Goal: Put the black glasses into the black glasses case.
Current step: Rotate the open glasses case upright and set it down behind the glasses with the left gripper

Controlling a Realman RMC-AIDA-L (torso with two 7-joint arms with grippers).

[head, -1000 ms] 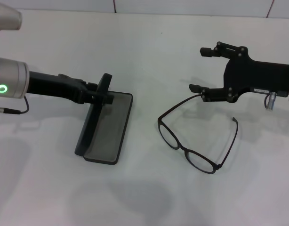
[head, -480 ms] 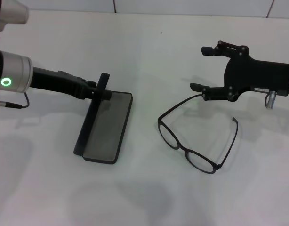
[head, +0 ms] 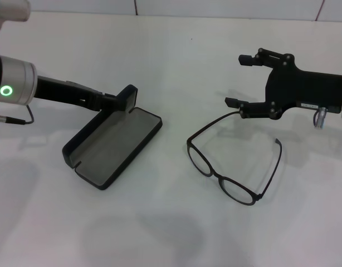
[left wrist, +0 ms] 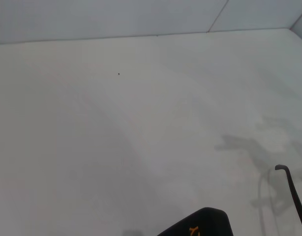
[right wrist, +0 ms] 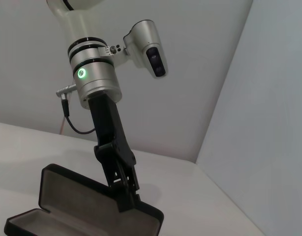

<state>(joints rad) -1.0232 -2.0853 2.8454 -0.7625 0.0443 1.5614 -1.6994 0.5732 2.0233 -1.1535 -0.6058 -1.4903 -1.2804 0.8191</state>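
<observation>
Now the black glasses case (head: 112, 146) lies on the white table (head: 176, 61) on the robot's left side, its lid swung wide so the grey lining faces up. The left gripper (head: 122, 102) is at the far end of the case, its dark fingers pinched on the lid's edge there; the right wrist view shows the same grip from across the table, with the left gripper (right wrist: 126, 189) coming down onto the opened case (right wrist: 82, 209). In the left wrist view only a corner of the case (left wrist: 200, 225) with orange lettering shows, and one temple tip of the glasses (left wrist: 291, 189) off to the side.

The black glasses (head: 232, 161) rest unfolded on the table, well apart from the case and to its right. The right gripper (head: 240, 80) hovers just past their far side, fingers spread wide and holding nothing; its lower finger sits just by the tip of the left-hand temple arm, though whether it touches cannot be told.
</observation>
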